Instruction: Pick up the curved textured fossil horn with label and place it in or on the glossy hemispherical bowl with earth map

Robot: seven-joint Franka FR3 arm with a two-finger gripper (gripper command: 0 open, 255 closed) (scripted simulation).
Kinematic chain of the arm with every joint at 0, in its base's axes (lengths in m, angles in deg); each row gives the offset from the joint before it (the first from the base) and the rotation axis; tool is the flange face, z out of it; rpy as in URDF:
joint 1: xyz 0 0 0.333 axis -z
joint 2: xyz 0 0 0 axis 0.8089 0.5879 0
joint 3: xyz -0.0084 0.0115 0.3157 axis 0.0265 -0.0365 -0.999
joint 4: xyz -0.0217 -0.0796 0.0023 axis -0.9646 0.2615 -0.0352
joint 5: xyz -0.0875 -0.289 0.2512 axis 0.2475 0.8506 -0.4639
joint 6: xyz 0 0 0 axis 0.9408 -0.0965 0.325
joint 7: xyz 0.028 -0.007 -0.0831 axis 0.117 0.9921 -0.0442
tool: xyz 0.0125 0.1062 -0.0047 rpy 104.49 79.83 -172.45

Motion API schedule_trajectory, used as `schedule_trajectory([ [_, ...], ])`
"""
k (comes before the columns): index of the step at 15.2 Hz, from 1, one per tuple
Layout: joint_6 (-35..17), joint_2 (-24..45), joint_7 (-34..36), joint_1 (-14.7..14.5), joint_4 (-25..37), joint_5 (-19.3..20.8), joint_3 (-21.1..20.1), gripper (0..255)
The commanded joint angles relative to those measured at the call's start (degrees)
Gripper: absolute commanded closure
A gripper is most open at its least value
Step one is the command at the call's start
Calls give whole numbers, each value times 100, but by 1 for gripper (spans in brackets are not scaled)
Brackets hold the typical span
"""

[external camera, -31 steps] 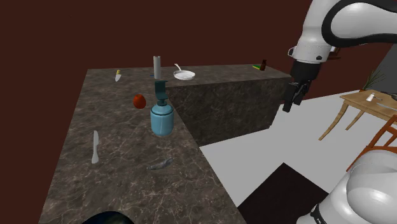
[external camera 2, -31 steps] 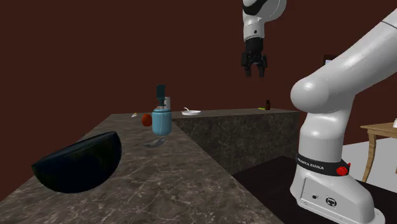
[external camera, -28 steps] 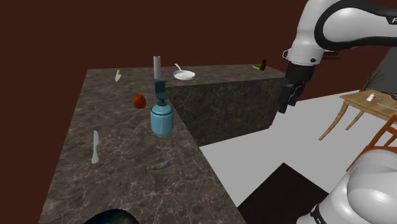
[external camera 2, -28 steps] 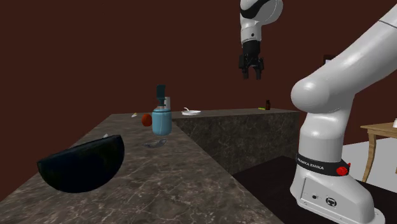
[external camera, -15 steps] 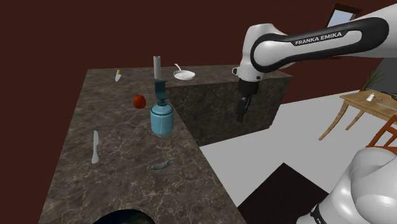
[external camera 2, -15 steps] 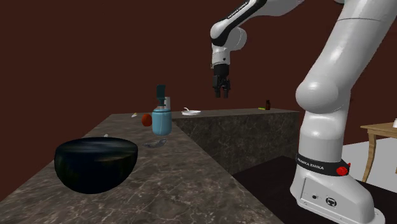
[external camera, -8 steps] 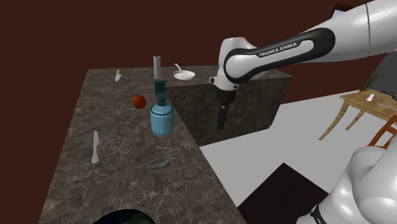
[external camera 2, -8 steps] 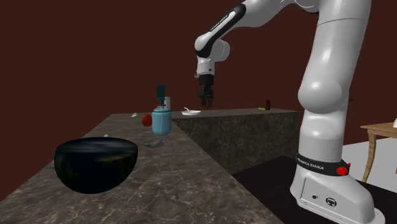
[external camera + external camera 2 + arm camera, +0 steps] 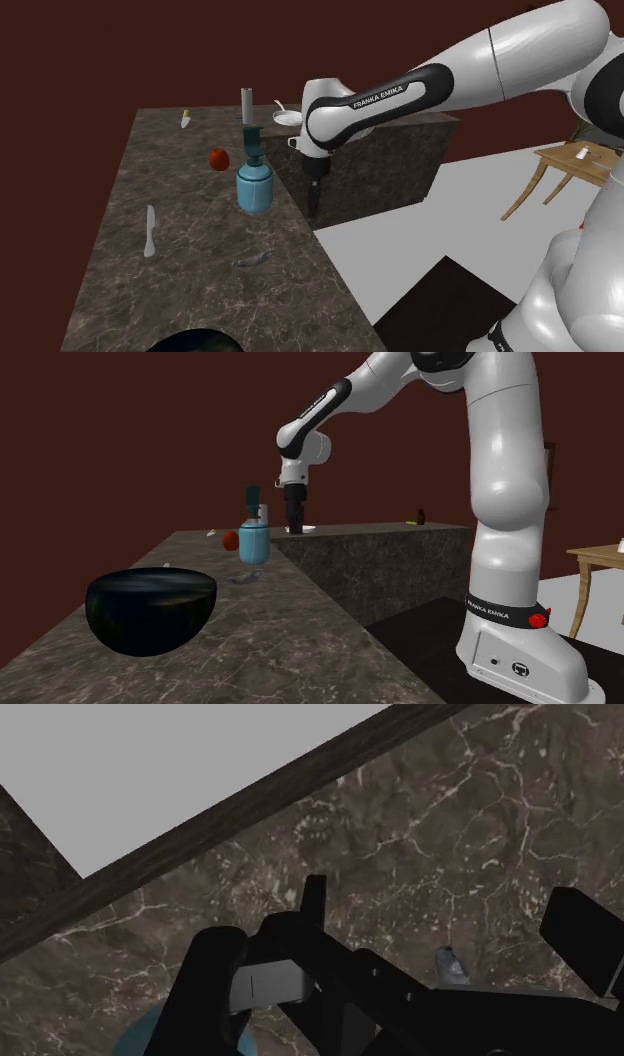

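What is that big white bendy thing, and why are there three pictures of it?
It's a robot arm with a black pincer at its end for grabbing things. One picture looks down from beside the robot. One looks low along the counter. One comes from a camera on the hand itself, peeking past the pincer. On the dark stone counter are a small grey curved horn, a blue bottle, a red round thing, a pale knife and a big dark shiny bowl. The pincer is open and holds nothing. It hangs near the blue bottle. Its job is to put the horn in the bowl.
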Motion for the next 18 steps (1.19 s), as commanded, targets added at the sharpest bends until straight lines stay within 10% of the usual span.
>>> schedule_trajectory([
  [1,-75,352,-186,-75,265,-36,-97,0],
  [18,-352,2459,-1029,-642,2034,67,-716,0],
])
